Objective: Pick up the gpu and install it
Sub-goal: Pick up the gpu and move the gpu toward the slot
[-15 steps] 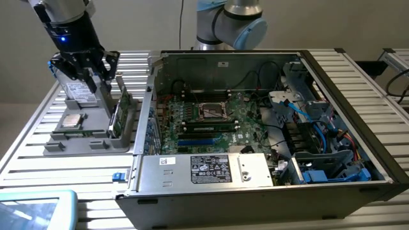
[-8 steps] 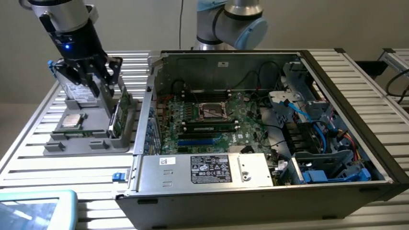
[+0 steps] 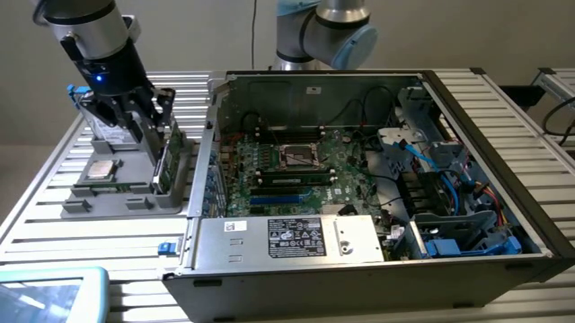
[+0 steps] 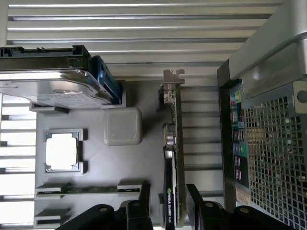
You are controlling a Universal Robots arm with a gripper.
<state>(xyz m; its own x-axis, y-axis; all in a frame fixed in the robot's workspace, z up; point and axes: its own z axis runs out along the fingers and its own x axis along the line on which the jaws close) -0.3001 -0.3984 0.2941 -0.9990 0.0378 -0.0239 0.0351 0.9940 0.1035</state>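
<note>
The gpu (image 4: 171, 158) stands on edge in a slot of the grey parts tray (image 4: 144, 158), black cooler on one side and green board on the other, with its metal bracket at the far end. My gripper (image 4: 170, 206) is open and straddles the card's near end, one black finger (image 4: 144, 201) on each side with a small gap. In the exterior view the gripper (image 3: 151, 126) hangs over the gpu (image 3: 169, 158) at that view's left, just outside the open computer case (image 3: 359, 262).
The tray (image 3: 126, 205) also holds a silver hard drive (image 4: 53, 81), a CPU (image 4: 61, 151), a RAM stick (image 4: 91, 189) and a grey square block (image 4: 123, 125). The case wall (image 4: 268, 143) stands close beside the card. A teal-framed screen (image 3: 45, 289) lies at the front left corner.
</note>
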